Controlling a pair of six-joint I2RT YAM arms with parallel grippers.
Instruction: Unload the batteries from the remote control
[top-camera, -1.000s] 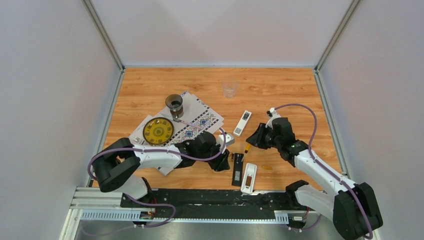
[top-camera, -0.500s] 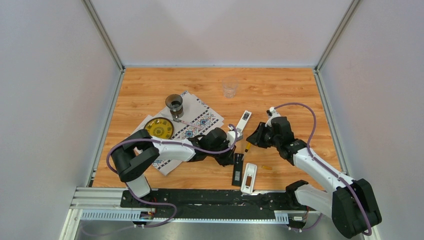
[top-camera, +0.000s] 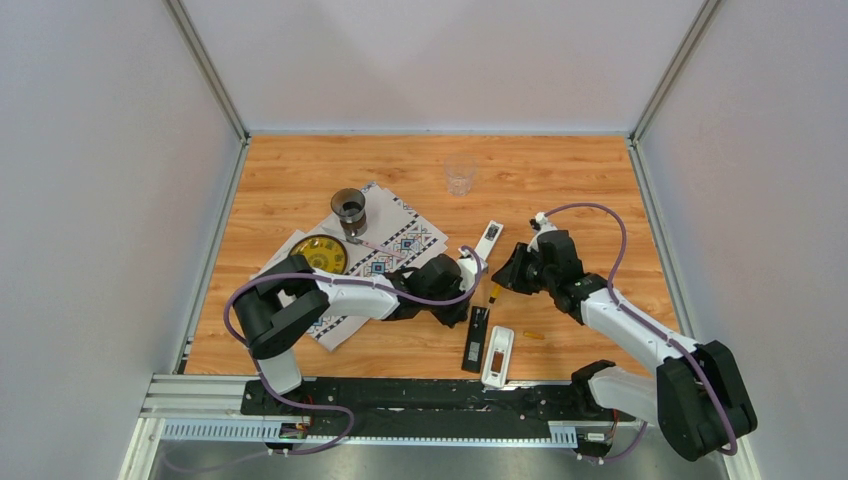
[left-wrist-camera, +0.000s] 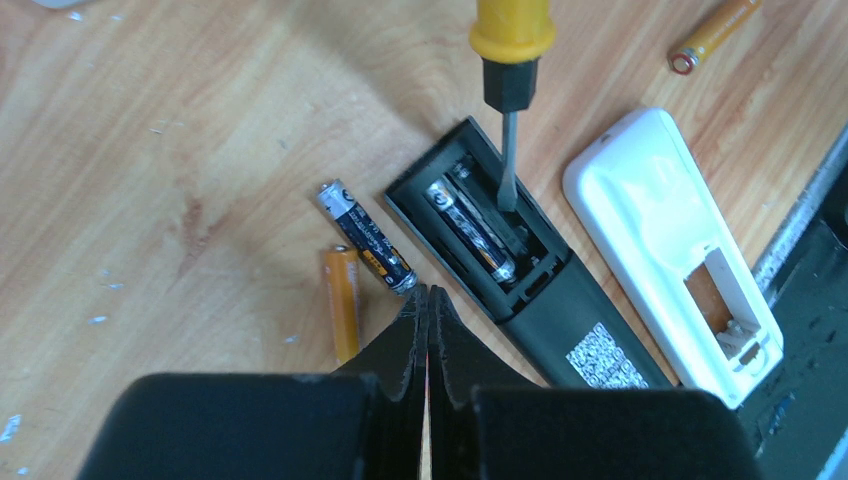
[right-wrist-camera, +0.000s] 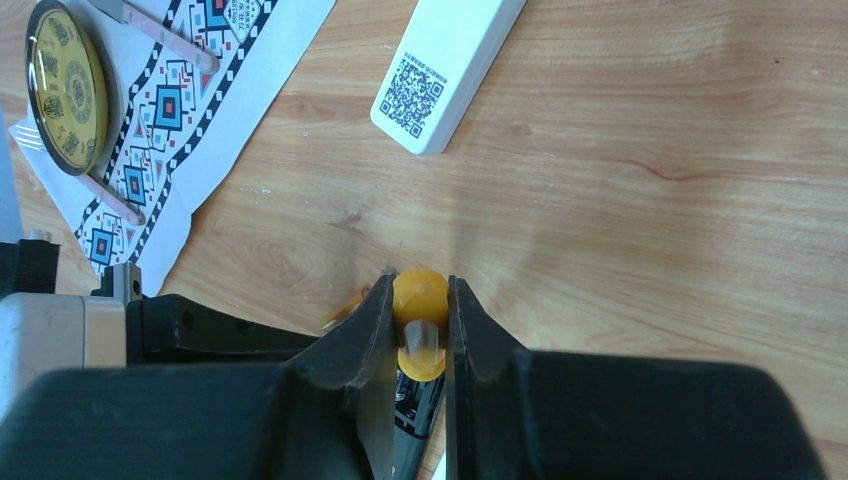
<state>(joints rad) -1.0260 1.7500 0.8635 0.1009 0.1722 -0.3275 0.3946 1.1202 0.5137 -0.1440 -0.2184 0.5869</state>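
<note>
Far left of the table (top-camera: 280, 170): yellow plate (top-camera: 317, 256) on a patterned paper mat (top-camera: 400, 235), with a dark cup (top-camera: 348, 208) standing at the mat's far edge.

Left gripper (left-wrist-camera: 428, 298): hangs low over mid-table, jaws pressed flat together, grips nothing. Points at the far end of the black remote (left-wrist-camera: 575, 310).

Just left of that remote, loose on the wood: dark battery (left-wrist-camera: 366, 238) and orange battery (left-wrist-camera: 342, 303), lying close beside each other.

Black remote: lies back up, cover off, compartment open. Holds at least one silver-grey battery (left-wrist-camera: 472, 225) in its slot; hard to tell about the slot behind it.

Screwdriver (left-wrist-camera: 509, 60): orange handle up, blade angled down into the open compartment, tip right beside the seated battery.

White remote (left-wrist-camera: 670, 230): lies just right of the black one, back up, its own compartment open. Beyond it, alone on the wood, another orange battery (left-wrist-camera: 714, 32).

Right gripper (right-wrist-camera: 418, 295): clamps the screwdriver's orange handle between both fingers.

Farther back: small white remote with a printed code label (right-wrist-camera: 445, 65), and a clear glass (top-camera: 459, 176) near the far edge.
</note>
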